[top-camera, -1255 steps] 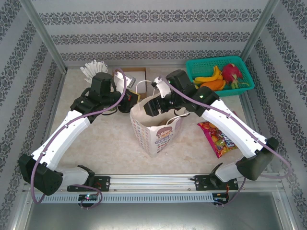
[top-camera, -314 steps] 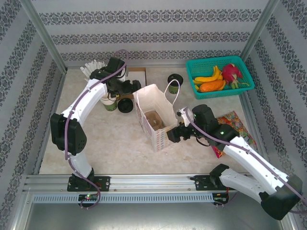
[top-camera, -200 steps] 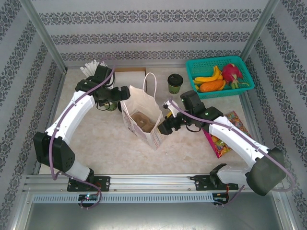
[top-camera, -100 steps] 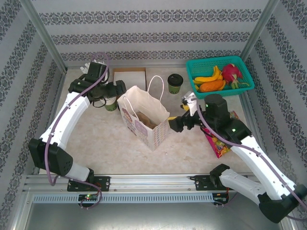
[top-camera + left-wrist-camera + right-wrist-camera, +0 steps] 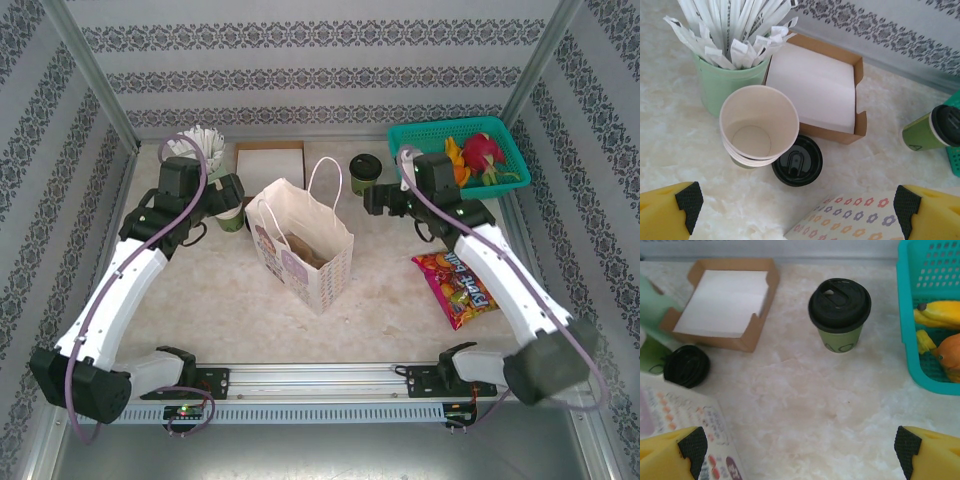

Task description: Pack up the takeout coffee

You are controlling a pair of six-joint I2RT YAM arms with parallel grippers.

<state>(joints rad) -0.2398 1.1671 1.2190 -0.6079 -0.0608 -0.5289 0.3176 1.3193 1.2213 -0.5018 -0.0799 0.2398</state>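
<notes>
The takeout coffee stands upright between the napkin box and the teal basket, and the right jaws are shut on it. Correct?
Not quite. The takeout coffee stands upright between the napkin box and the teal basket, but the right gripper has its jaws open, short of the cup, as the right wrist view shows.

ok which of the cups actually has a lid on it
The olive-green takeout coffee standing by the teal basket; the stacked cream cups and the pale green cup of sticks are open-topped.
</notes>
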